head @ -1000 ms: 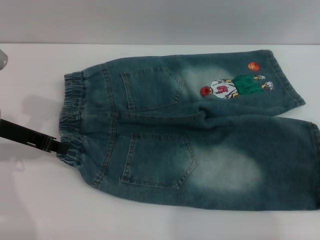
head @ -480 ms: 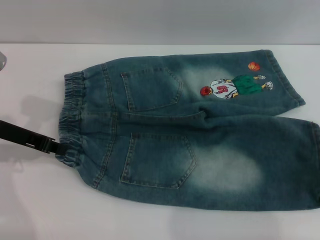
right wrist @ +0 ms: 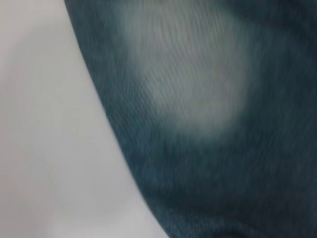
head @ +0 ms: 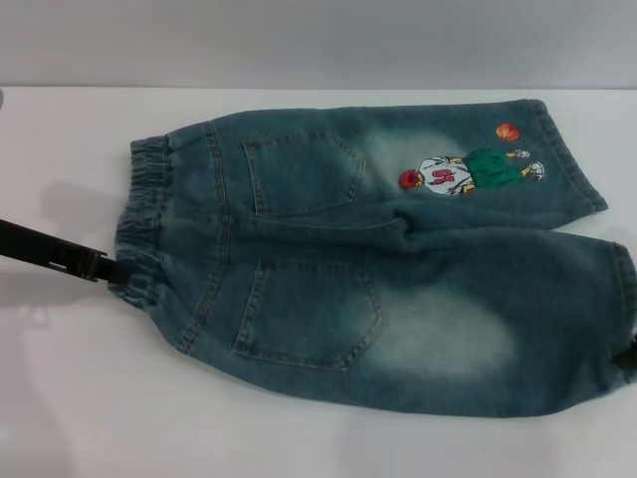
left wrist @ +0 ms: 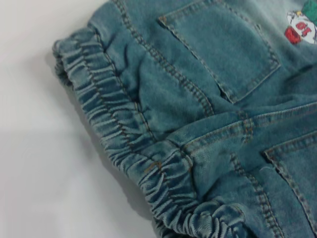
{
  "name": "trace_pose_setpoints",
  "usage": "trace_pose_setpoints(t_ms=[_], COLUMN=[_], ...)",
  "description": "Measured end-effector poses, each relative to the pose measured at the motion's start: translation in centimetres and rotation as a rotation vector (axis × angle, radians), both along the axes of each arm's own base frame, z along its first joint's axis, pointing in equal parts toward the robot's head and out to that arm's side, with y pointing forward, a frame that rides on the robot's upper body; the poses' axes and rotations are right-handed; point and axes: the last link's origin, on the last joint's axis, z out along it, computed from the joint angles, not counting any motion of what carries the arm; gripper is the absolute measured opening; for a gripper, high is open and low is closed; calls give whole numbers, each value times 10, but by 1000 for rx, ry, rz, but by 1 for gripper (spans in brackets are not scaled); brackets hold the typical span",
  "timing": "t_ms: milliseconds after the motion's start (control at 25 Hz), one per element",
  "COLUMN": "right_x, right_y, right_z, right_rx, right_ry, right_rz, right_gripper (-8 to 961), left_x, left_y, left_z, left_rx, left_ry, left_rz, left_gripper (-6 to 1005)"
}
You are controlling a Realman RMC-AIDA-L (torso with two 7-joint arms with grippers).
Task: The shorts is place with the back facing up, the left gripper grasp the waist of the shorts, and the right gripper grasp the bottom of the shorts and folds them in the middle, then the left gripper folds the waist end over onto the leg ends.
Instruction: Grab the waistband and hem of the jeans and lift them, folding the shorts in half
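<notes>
The shorts (head: pixel 328 269) lie back up on the white table, both patch pockets showing and the embroidered basketball player on the far leg. The ruffled waist (head: pixel 144 214) points left and the leg ends (head: pixel 575 159) point right. My left gripper (head: pixel 111 271) comes in low from the left and is shut on the near corner of the waist, which the left wrist view shows close up as a gathered band (left wrist: pixel 109 124). Only a dark tip of my right gripper (head: pixel 629 363) shows at the right edge, shut on the near leg's hem. The right wrist view shows faded denim (right wrist: pixel 198 99) with bare table on the left.
The white table (head: pixel 60 398) runs bare to the left of and in front of the shorts. A grey wall stands behind the table's far edge (head: pixel 299 88).
The left gripper has risen and drawn the near waist corner away from the front edge. The near leg hem has pulled in from the right edge, and the right gripper's tip has come into view.
</notes>
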Motion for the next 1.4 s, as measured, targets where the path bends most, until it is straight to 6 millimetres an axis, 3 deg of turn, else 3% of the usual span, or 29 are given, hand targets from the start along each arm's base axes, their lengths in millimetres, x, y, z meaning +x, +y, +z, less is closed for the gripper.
trace_pose_setpoints(t_ms=[200,840,1400], right_x=[-11,-20,-7], right_y=[0,9,18], right_z=[6,27,48], right_rx=[70,317,614], right_ry=[95,357,527], right_rz=[56,184,279], right_gripper=[-1,2,11], left_x=[1,-7,-9], left_y=[6,25,27], left_z=[6,34,43], left_rx=[44,264,440], left_ry=[14,33,11], left_rz=[-17,-19,-36], left_gripper=[44,44,44])
